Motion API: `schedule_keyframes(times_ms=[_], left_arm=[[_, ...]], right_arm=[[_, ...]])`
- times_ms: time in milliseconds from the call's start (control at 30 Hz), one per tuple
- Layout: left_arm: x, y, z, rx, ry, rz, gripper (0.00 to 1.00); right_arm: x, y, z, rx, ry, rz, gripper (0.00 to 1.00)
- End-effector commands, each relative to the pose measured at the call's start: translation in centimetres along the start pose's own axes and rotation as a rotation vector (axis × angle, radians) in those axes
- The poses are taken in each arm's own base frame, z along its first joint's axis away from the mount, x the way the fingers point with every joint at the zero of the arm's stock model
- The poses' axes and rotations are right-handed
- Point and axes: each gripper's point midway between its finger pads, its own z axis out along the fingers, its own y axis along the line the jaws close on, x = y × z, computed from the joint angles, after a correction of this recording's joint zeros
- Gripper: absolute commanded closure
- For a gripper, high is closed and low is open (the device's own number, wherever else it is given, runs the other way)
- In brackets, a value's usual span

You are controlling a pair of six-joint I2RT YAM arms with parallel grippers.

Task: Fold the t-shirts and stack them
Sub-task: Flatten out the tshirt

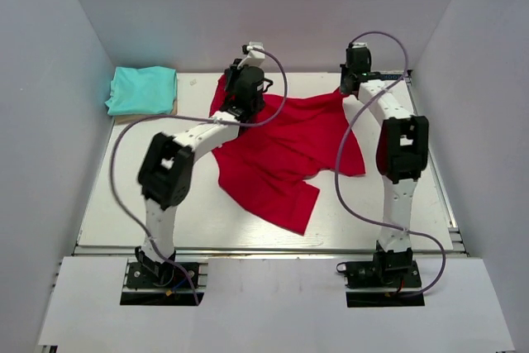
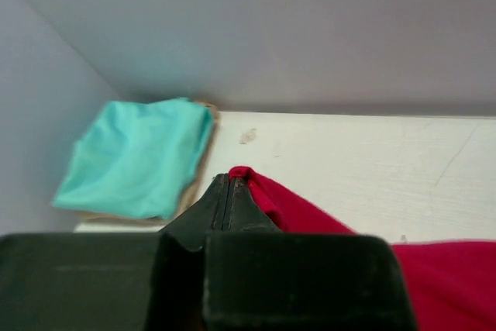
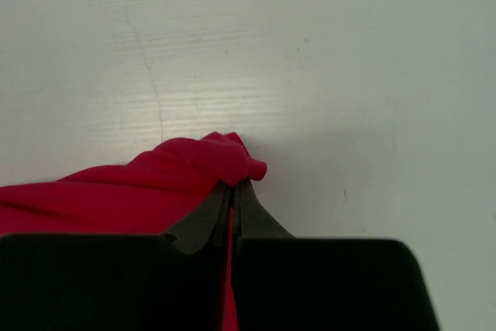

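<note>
Refer to the overhead view for all clock positions. The red t-shirt (image 1: 289,155) lies unfolded and rumpled across the middle of the table (image 1: 124,196), with one flap reaching toward 6 o'clock. The teal t-shirt (image 1: 142,88) sits folded in the 10 o'clock corner, well apart from the red one.

You will find the left gripper (image 2: 230,187) clenched on the red cloth at the garment's 11 o'clock edge — fingers pressed together, fabric pinched at the tips. The right gripper (image 3: 232,191) is likewise clamped on a bunched fold of red cloth at the 1 o'clock edge.
</note>
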Motion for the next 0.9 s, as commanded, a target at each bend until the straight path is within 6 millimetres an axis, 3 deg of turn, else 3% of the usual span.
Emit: schedule_keyframes(times_ms=[0, 33, 67, 133, 167, 200, 233, 267, 300, 333, 367, 433, 500, 533, 567, 600, 633, 667, 700, 733, 767, 800, 867], left_arm=[[2.0, -2.9, 5.7, 0.034, 0.036, -0.069, 1.00], [2.8, -3.7, 7.0, 0.039, 0.045, -0.072, 1.00], [4.4, -4.7, 9.4, 0.040, 0.065, -0.068, 1.00], [5.7, -5.5, 11.6, 0.041, 0.079, -0.094, 1.00], [5.4, -5.4, 12.6, 0.041, 0.069, -0.127, 1.00], [6.4, -4.8, 14.0, 0.041, 0.071, -0.177, 1.00], [7.8, -5.0, 14.8, 0.040, 0.092, -0.189, 1.00], [7.2, -4.7, 15.7, 0.040, 0.082, -0.225, 1.00], [8.1, -3.8, 16.8, 0.014, 0.094, -0.251, 1.00], [8.0, -3.4, 17.5, 0.002, 0.091, -0.268, 1.00], [9.6, -4.3, 18.1, 0.031, 0.105, -0.256, 1.00], [9.6, -4.0, 19.3, 0.018, 0.086, -0.304, 1.00], [12.0, -3.8, 20.6, -0.003, 0.122, -0.321, 1.00], [11.8, -2.9, 21.4, -0.024, 0.123, -0.375, 0.97], [12.2, -2.7, 21.6, -0.011, 0.145, -0.384, 0.85], [13.2, -2.9, 21.8, 0.001, 0.167, -0.394, 0.64], [12.9, -2.2, 22.2, 0.010, 0.168, -0.414, 0.01], [12.0, -3.1, 22.1, 0.078, 0.157, -0.424, 0.00], [11.8, -3.3, 21.9, 0.100, 0.159, -0.424, 0.00], [11.9, -3.0, 21.9, 0.112, 0.163, -0.424, 0.00], [10.4, -2.7, 21.5, 0.140, 0.153, -0.432, 0.00], [10.4, -2.7, 21.1, 0.156, 0.169, -0.423, 0.00], [9.1, -3.0, 20.3, 0.218, 0.169, -0.436, 0.00]], right_arm=[[-6.4, -0.4, 0.9, 0.001, -0.173, 0.047, 1.00], [-6.5, -0.2, 2.7, 0.002, -0.194, 0.034, 1.00], [-7.6, -0.2, 3.2, -0.001, -0.248, 0.043, 1.00], [-7.5, 0.3, 5.0, -0.026, -0.291, 0.028, 1.00], [-7.6, 0.6, 5.4, -0.044, -0.304, 0.010, 1.00], [-9.0, 0.4, 5.9, -0.044, -0.374, 0.023, 1.00], [-9.1, 0.7, 6.3, -0.048, -0.385, 0.024, 1.00], [-10.0, 0.2, 6.7, -0.035, -0.413, 0.021, 1.00], [-9.7, 0.3, 7.7, -0.034, -0.424, 0.022, 1.00], [-10.7, 0.1, 7.6, -0.037, -0.464, 0.029, 1.00], [-9.8, 0.4, 8.9, -0.043, -0.461, 0.013, 1.00], [-10.9, 0.8, 9.1, -0.079, -0.518, -0.031, 0.87], [-11.0, 1.5, 9.9, -0.104, -0.527, -0.070, 0.78], [-11.6, 1.4, 9.7, -0.101, -0.536, -0.074, 0.53], [-11.0, 1.5, 10.0, -0.100, -0.518, -0.078, 0.34], [-11.1, 1.2, 9.8, -0.094, -0.517, -0.078, 0.10], [-11.2, 1.0, 9.6, -0.085, -0.513, -0.078, 0.10], [-10.8, 0.8, 9.5, -0.079, -0.487, -0.077, 0.10], [-11.9, 0.6, 8.2, -0.075, -0.502, -0.075, 0.10], [-11.1, 0.5, 8.1, -0.073, -0.469, -0.078, 0.10], [-10.5, 0.4, 7.9, -0.072, -0.435, -0.081, 0.10], [-10.9, 0.5, 6.1, -0.093, -0.421, -0.063, 0.10], [-10.0, 0.6, 5.1, -0.110, -0.376, -0.033, 0.10]])
